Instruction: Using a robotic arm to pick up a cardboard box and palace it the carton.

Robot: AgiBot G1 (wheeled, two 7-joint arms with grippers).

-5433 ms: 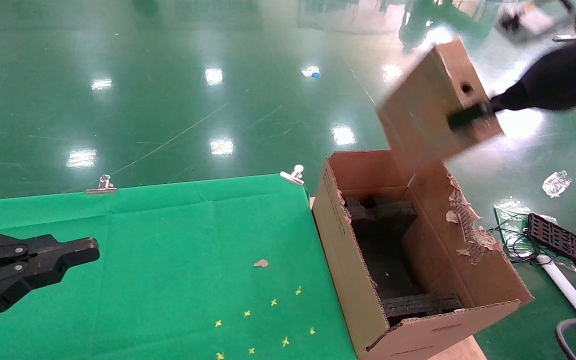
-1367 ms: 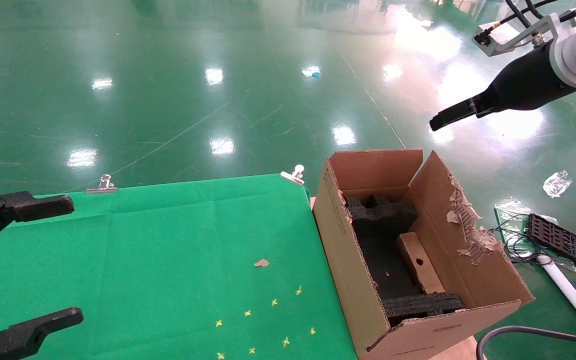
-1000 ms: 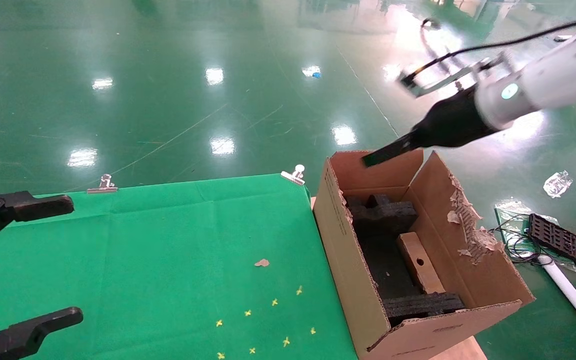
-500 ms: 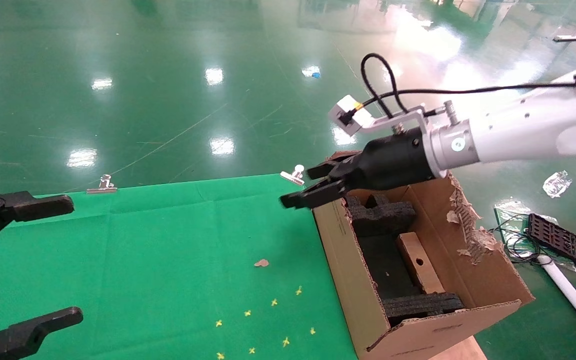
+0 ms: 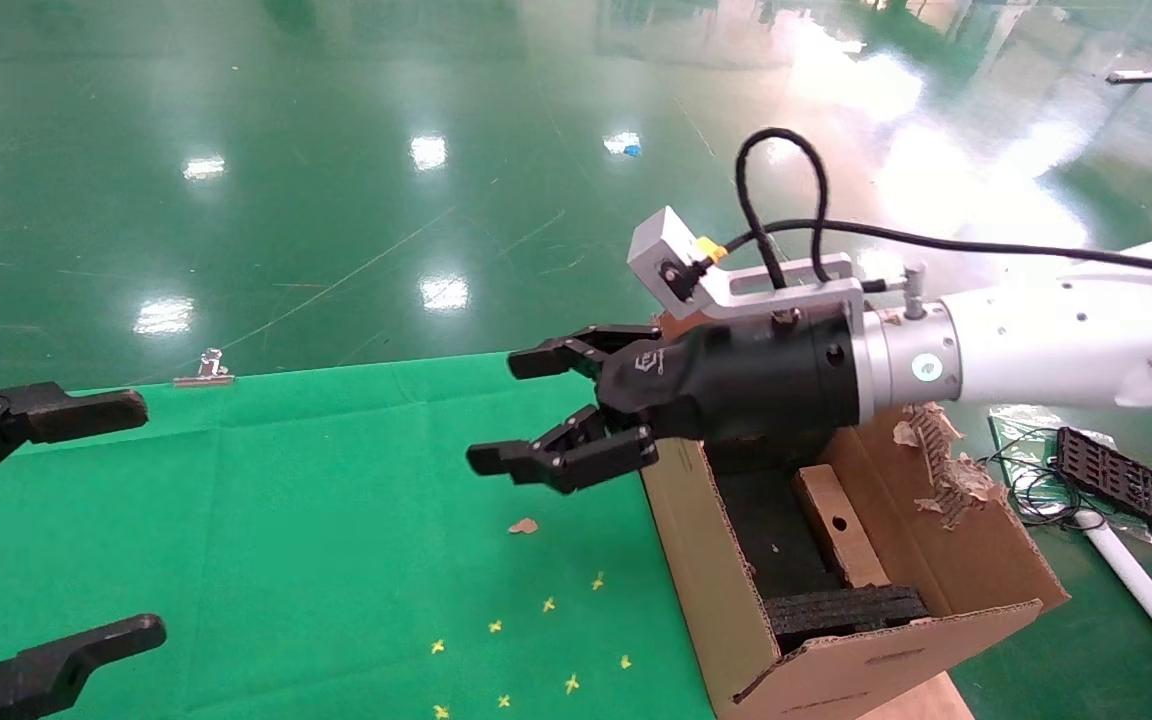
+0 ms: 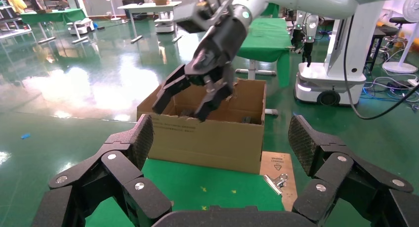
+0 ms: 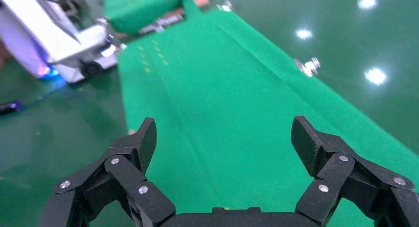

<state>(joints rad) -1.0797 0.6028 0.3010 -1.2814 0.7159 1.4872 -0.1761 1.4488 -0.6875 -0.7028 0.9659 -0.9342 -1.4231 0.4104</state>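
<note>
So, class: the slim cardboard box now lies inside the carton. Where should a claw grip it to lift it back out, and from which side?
Grip the cardboard box across its narrow upturned face, coming from above. It leans against the carton wall with foam blocks at its end, so only the top is open.

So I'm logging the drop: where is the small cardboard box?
In the head view the cardboard box lies inside the carton at right, between the black foam blocks and against its torn wall.

The slim brown cardboard box (image 5: 839, 527), hole upward, is lying inside the open carton (image 5: 726, 600), leaning along its torn right wall.
</note>
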